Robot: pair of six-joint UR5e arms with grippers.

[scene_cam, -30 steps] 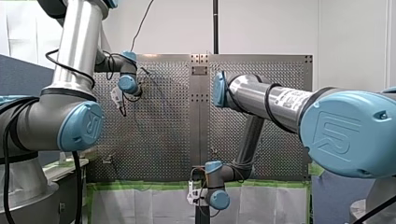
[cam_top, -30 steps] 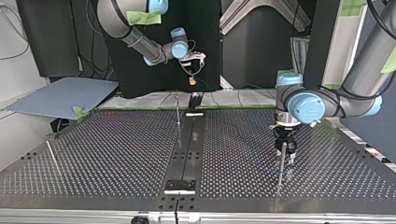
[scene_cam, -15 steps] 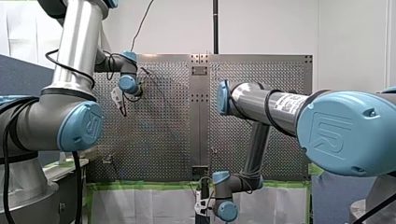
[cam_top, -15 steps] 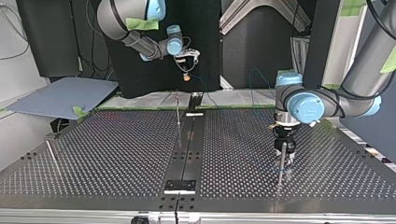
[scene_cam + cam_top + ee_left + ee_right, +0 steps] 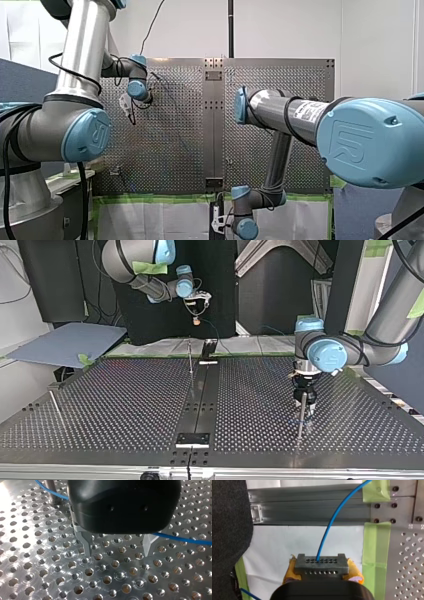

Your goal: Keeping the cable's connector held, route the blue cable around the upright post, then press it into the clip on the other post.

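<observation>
In the right wrist view my right gripper (image 5: 322, 568) has its yellow pads (image 5: 355, 571) shut on a grey connector (image 5: 321, 564). The blue cable (image 5: 334, 517) rises from the connector. In the top view that gripper (image 5: 196, 319) hangs in the air beyond the table's far edge. My left gripper (image 5: 117, 553) stands open just above the perforated plate, with nothing between its metal fingers (image 5: 85, 545). The blue cable (image 5: 180, 539) runs behind it from an upright post (image 5: 51, 491). In the top view this gripper (image 5: 306, 407) stands right behind a thin post (image 5: 301, 415).
Another thin post (image 5: 190, 357) stands near the table's far edge by the centre rail (image 5: 200, 400). A third post (image 5: 55, 405) leans at the top view's left. Green tape (image 5: 374, 545) and an aluminium frame (image 5: 312, 507) border the plate beside my right gripper.
My right arm has carried the connector leftward and a little up in the top view, and lower in the front view. My left arm has stayed still.
</observation>
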